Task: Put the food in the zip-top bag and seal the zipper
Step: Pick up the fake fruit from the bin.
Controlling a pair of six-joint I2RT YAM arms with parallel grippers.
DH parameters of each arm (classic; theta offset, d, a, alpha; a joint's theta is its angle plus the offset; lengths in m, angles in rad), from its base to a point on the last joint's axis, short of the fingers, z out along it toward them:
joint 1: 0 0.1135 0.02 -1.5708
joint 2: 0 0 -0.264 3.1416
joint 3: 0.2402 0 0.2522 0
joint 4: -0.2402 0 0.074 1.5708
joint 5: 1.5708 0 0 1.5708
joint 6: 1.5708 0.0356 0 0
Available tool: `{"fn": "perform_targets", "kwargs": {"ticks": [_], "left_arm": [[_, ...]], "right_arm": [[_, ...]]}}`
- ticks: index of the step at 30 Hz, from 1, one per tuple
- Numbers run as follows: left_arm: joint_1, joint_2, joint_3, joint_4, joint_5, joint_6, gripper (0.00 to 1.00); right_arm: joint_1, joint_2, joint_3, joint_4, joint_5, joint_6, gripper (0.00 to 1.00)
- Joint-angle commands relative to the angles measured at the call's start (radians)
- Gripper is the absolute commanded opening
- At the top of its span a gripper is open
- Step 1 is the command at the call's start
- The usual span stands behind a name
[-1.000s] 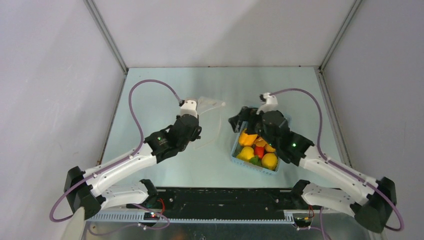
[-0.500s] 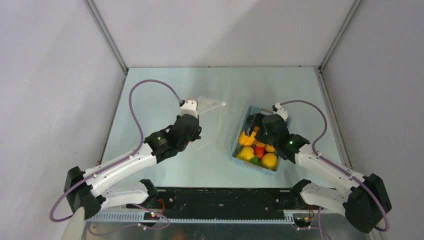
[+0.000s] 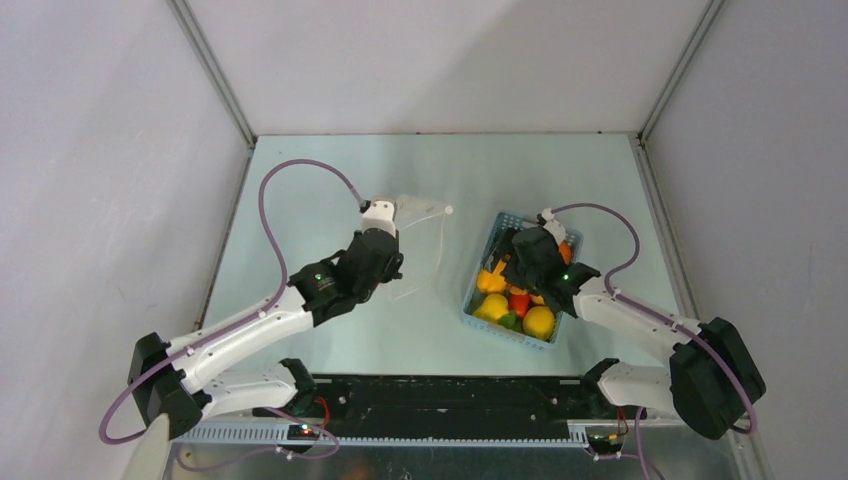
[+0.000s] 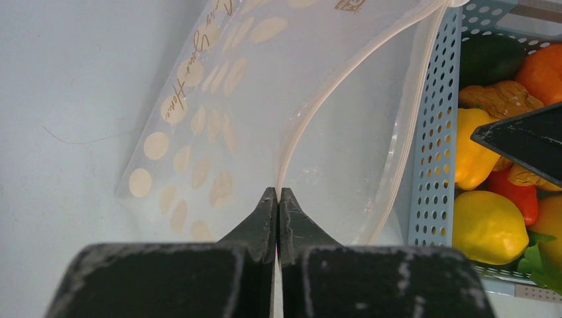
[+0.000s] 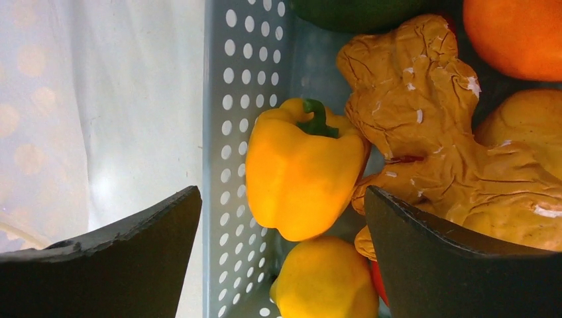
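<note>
1. Left gripper (image 4: 277, 193): fingers pressed together, pinching the edge of the zip-top bag (image 4: 219, 99) at the point where the zipper (image 4: 344, 73) meets the fingertips. The white strip arcs from the fingertips toward the far corner of the bag.

2. Zip-top bag: clear, printed with white dots, located on the table (image 3: 330, 180) between the 2 arms. Its right edge lies just beside the left wall of the light blue perforated basket (image 4: 434, 132).

3. Right gripper (image 5: 281, 199): fingers spread wide, gripping nothing. It is positioned low over the basket. In the right wrist view, 1 finger sits outside the perforated wall on the bag side and the other sits over the tan wrinkled piece (image 5: 424, 132). The yellow pepper (image 5: 298, 172) lies between the 2 fingers; whether either finger touches it cannot be told.

4. Food: all visible pieces are inside the basket. These are the yellow pepper against the left wall, a lemon (image 5: 325, 281) just beside it, the tan wrinkled piece, an orange piece (image 5: 517, 33), a dark green piece (image 5: 344, 10) and a red pepper (image 4: 517, 192)
</note>
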Motion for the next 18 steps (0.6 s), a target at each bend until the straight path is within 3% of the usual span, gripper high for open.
{"fn": "perform_targets", "kwargs": {"ticks": [1,18], "left_arm": [[0.0,0.002,0.034,0.021,0.01,-0.008,0.0],[0.001,0.003,0.036,0.02,0.015,-0.013,0.0]], "right_arm": [[-0.002,0.019,0.003,0.019,0.061,0.049,0.97],[0.029,0.163,0.047,-0.049,0.123,0.087,0.93]]}}
